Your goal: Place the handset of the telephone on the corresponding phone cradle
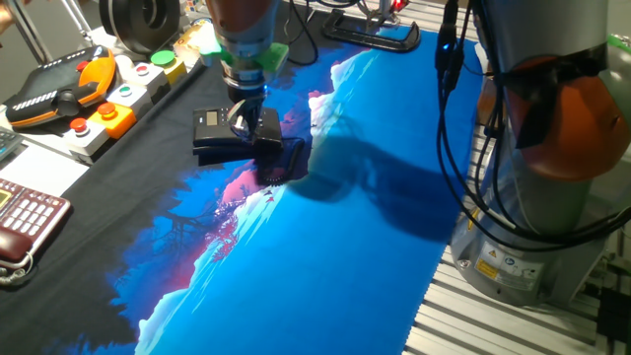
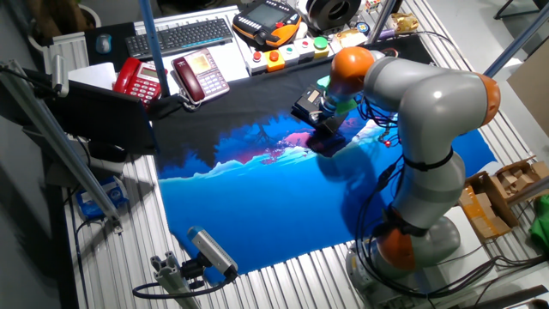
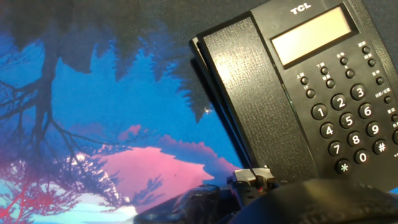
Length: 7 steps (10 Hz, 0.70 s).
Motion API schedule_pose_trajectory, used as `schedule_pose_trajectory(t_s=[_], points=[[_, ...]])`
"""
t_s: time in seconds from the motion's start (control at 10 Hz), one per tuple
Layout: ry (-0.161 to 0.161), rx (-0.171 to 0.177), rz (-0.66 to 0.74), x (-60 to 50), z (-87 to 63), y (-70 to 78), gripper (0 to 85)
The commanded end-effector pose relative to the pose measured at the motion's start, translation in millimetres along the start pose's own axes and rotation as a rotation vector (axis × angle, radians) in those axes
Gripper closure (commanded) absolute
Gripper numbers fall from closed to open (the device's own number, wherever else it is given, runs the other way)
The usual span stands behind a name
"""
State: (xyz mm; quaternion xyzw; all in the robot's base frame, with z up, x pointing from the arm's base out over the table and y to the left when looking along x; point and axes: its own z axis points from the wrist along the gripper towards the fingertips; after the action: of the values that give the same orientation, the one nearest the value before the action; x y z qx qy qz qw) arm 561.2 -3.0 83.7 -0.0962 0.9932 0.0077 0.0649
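The black telephone lies on the dark end of the mat; it also shows in the other fixed view and in the hand view, with black keys and a small display. The handset, a long textured black bar, lies along the base's left side strip and covers the phone cradle. Its coiled cord trails off the near end. My gripper hangs close over the phone, also seen in the other fixed view. A dark blur fills the bottom of the hand view, and I cannot make out the jaws.
An orange-and-black controller and a button box stand at the back left. A dark red and cream phone sits at the left edge. A keyboard and a red phone lie beyond the blue mat.
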Motion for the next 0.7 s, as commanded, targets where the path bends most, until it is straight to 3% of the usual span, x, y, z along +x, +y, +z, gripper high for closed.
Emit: schedule_pose_trajectory(t_s=[0.0, 0.6], points=[[0.003, -0.001, 0.002, 1.0, -1.5, 0.5, 84.3], [0.001, -0.005, 0.011, 1.0, 2.1, 2.1, 84.3]])
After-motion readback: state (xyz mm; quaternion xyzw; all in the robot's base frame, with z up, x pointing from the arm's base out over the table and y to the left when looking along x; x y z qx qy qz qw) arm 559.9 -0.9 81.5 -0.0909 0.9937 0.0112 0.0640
